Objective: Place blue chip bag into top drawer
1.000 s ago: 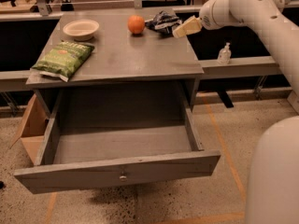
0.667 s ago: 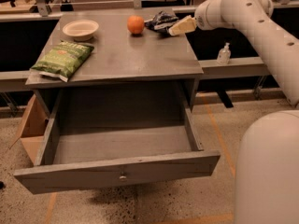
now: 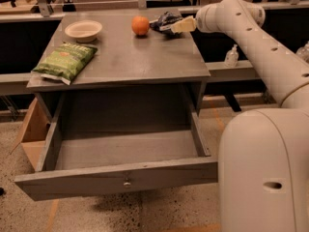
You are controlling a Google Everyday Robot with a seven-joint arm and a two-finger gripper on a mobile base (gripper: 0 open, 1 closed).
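Dark-blue foil, the blue chip bag [image 3: 163,20] sits at the far edge of the desk [image 3: 135,57], touching the pincer [image 3: 180,25] on its orange [image 3: 140,25] side; whether the pincer grips it, I cannot tell. Well below the pincer, the top drawer [image 3: 125,151] stands open.

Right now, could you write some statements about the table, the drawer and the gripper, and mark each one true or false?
1. The top drawer is pulled open. True.
2. The blue chip bag lies inside the drawer. False: it is on the tabletop, at the far side, with the gripper against it.
3. The orange sits between the bowl and the blue chip bag. True.
4. The green chip bag is in the bowl. False: it lies flat on the tabletop, nearer the camera than the bowl.
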